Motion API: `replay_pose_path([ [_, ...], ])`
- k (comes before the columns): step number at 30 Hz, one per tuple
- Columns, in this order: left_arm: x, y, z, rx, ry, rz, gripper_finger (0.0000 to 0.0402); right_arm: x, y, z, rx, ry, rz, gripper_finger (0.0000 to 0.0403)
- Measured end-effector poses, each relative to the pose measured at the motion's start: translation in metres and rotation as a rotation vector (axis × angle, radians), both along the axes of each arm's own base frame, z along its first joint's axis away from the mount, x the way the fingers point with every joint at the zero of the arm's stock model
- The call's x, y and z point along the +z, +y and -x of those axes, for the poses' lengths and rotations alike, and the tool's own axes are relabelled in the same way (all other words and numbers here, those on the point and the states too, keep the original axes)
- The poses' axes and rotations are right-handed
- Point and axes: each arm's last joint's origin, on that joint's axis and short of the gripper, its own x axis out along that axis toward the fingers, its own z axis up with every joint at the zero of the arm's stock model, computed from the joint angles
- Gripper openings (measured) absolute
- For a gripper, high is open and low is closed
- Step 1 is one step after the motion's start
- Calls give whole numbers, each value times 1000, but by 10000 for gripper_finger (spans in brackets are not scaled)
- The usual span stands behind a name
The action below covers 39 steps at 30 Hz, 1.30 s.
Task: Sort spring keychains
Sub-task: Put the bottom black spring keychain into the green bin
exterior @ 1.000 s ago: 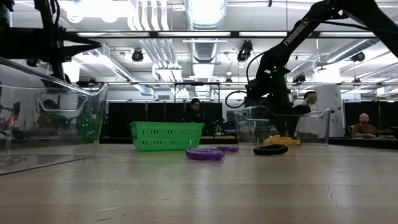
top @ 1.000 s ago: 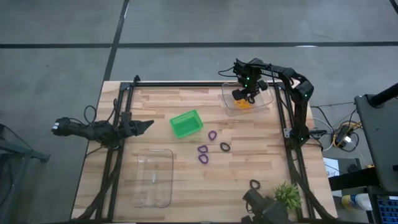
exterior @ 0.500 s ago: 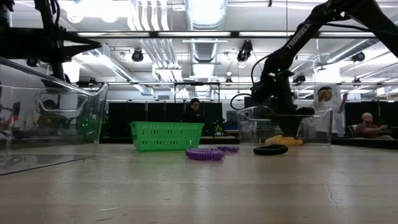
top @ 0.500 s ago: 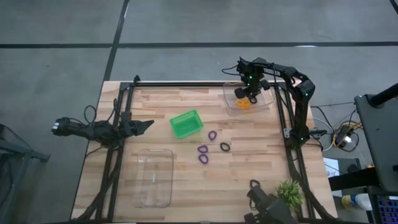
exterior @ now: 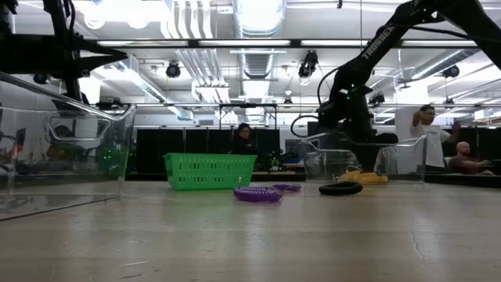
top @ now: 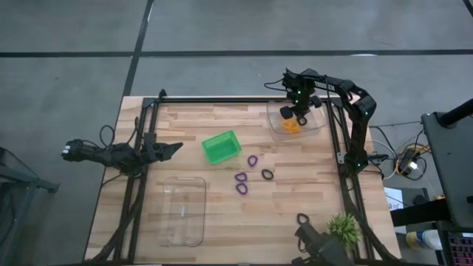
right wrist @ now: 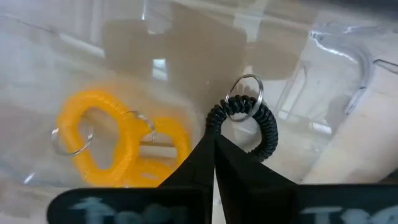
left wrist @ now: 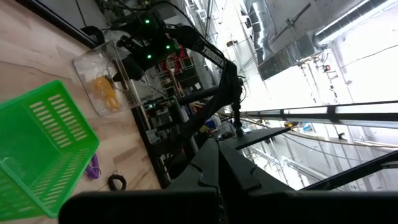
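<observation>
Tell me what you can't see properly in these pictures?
Orange keychains count: overlapping in right wrist view, a blob in high view.
Black keychain: its lower part hides behind the right gripper, right wrist view.
Green bin inside: its wall blocks it in low view; cut off in left wrist view.

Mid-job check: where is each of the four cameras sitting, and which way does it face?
High view: above the table, looking straight down; both arms show, left gripper at the table's left edge, right gripper over the clear bin.
Low view: at tabletop height, looking across at the green bin; the right arm comes from above.
Left wrist view: on the left arm, looking past its shut jaws across the table.
Right wrist view: looking down past shut jaws at a black keychain beside orange keychains.
Shared: both wrist views show the orange keychains in the clear bin.
</observation>
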Motion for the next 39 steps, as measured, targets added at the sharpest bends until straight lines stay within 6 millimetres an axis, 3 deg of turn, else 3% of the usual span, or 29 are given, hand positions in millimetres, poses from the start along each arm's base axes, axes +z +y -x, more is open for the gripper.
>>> replay_pose_path([
  [7,0,0,0,5,5,-13,0,15,4,3,-2,-17,17,8],
  [13,0,0,0,16,7,-12,0,9,9,4,-21,-35,-19,20],
  [22,0,0,0,19,9,-14,0,-3,12,7,-48,17,15,155],
  [26,0,0,0,21,9,-14,0,-9,13,7,-59,9,37,186],
  [33,0,1,0,28,9,-12,0,-14,13,7,-90,-8,61,173],
  [39,0,1,0,50,10,-9,0,-20,15,8,-122,-28,54,114],
])
